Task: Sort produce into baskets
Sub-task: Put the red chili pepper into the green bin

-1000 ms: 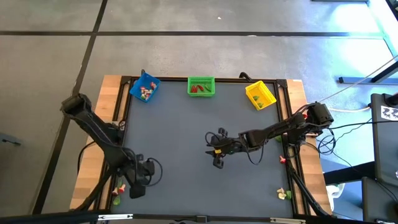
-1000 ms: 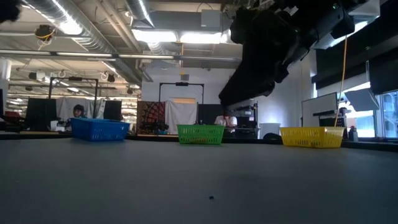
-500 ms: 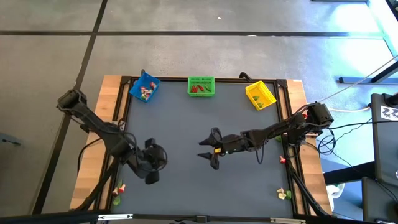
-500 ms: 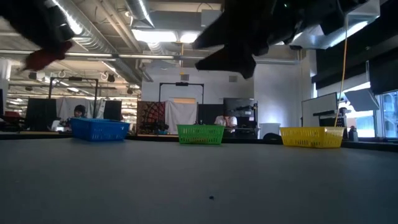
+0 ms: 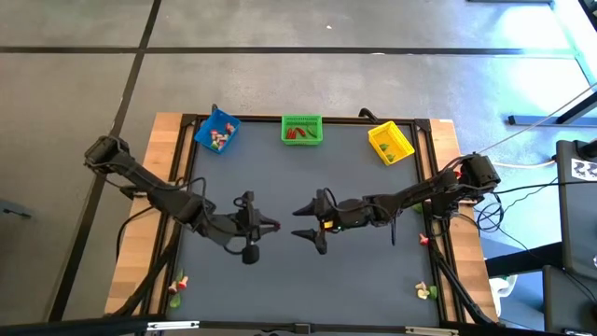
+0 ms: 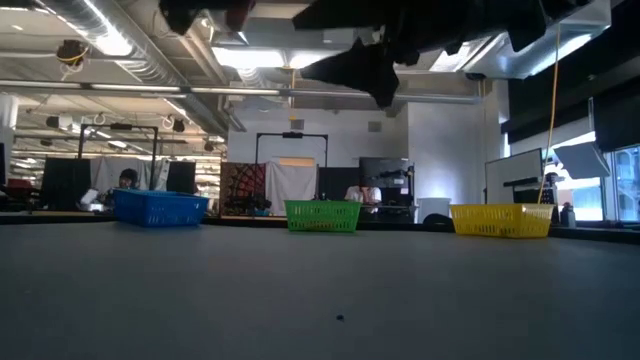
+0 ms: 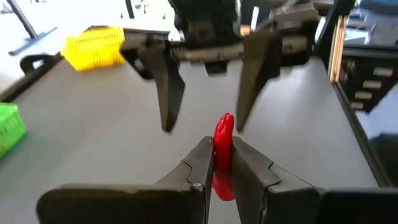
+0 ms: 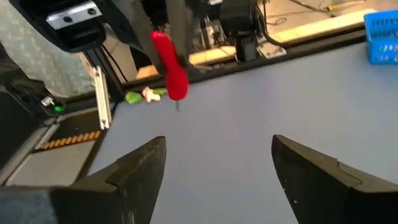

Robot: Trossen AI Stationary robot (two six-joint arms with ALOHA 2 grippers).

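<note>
While my left gripper (image 7: pixel 222 163) clenches one long glossy red pepper (image 7: pixel 223 152) above the table's middle, my right gripper (image 5: pixel 312 222) faces it with fingers spread wide. Three baskets line the far edge: blue (image 5: pixel 216 131), green (image 5: pixel 301 129), yellow (image 5: pixel 390 141).

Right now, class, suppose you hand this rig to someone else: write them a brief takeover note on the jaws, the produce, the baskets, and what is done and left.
Left gripper: jaws shut on a small red toy pepper, held above the middle of the dark table.
Right gripper: jaws wide open, empty, facing the left one close by, apparently for a handover.
Slatted plastic blue basket, green basket and yellow basket stand along the far edge.
Done: blue and green baskets hold some pieces; the yellow's contents are unclear.
Left: the held pepper, plus loose pieces at the near-left corner, near-right corner and right edge.
</note>
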